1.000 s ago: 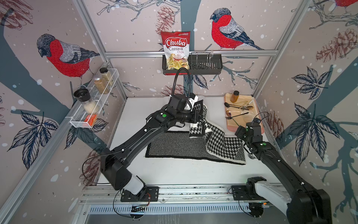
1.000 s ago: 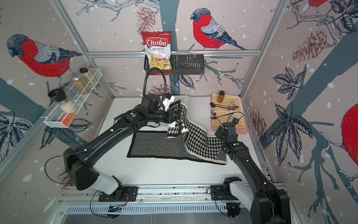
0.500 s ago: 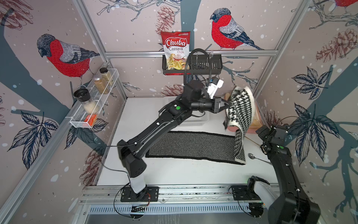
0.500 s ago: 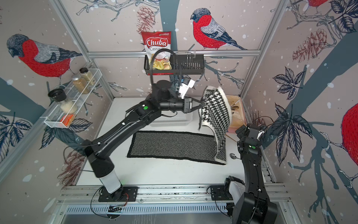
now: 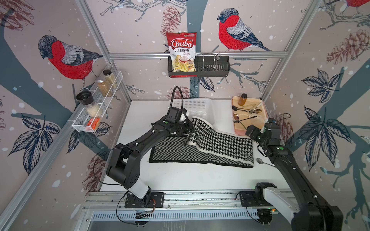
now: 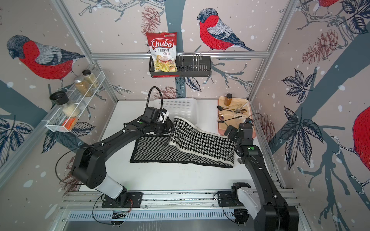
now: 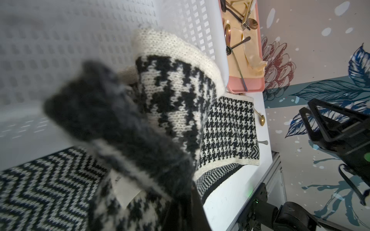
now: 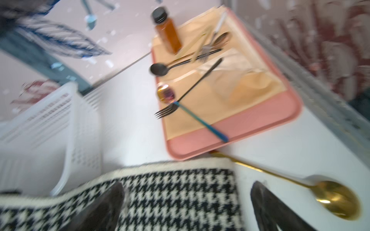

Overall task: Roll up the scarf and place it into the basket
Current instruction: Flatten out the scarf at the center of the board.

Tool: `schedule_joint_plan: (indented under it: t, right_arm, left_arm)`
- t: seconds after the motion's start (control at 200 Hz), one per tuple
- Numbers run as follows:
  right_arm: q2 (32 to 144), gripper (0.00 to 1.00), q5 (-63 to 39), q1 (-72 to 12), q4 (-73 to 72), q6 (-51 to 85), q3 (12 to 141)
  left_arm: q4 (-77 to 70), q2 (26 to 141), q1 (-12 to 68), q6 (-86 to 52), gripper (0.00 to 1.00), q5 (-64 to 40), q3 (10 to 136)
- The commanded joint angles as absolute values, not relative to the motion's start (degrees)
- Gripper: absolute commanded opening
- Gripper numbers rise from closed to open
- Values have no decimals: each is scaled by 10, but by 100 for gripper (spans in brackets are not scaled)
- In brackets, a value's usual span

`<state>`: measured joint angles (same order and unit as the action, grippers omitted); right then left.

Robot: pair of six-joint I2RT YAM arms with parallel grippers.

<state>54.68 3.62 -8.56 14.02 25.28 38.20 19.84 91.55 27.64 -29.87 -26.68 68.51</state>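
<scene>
Now the scarf (image 5: 220,144) lies folded before the basket (image 5: 200,104), its houndstooth half no longer hoisted but laid over the herringbone. Its end nearest the basket stays clamped in the left gripper (image 5: 188,134); the right gripper (image 5: 250,131), farther off, has spread wide, empty. Rolling can likely begin.

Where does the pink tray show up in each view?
Top view: tray at the table's far right corner.
Top view: tray in the same corner.
Left wrist: tray past the scarf, beside the basket.
Right wrist: tray just past the scarf's cream edge.
Shared landmark: the houndstooth scarf, in all four.
</scene>
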Motion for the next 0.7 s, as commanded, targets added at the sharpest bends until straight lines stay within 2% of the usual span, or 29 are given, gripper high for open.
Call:
schedule_joint_plan:
  t: [0.0,0.085,0.195,0.35,0.415,0.48,0.56,0.69]
  right_arm:
    - [559,100,18,-168,130,282,366]
    - [593,98,0,-210,78,320,324]
    - [644,97,-32,-222,6,350,282]
    - [676,97,1,-231,2,347,290]
    - [683,98,15,-230,8,340,297]
    - [693,98,19,-228,15,337,304]
    - [707,98,15,-229,13,336,308]
    - [713,98,10,-248,18,340,310]
  left_arm:
    - [220,916,274,-272,0,-247,694]
    - [218,911,274,-280,0,-260,691]
    - [226,889,280,-297,0,-275,687]
    - [214,810,327,-385,0,-335,720]
    - [225,780,343,-425,0,-306,739]
    - [252,765,296,-423,0,-268,689]
    - [200,767,225,-415,0,-357,584]
    - [156,790,215,-390,0,-334,516]
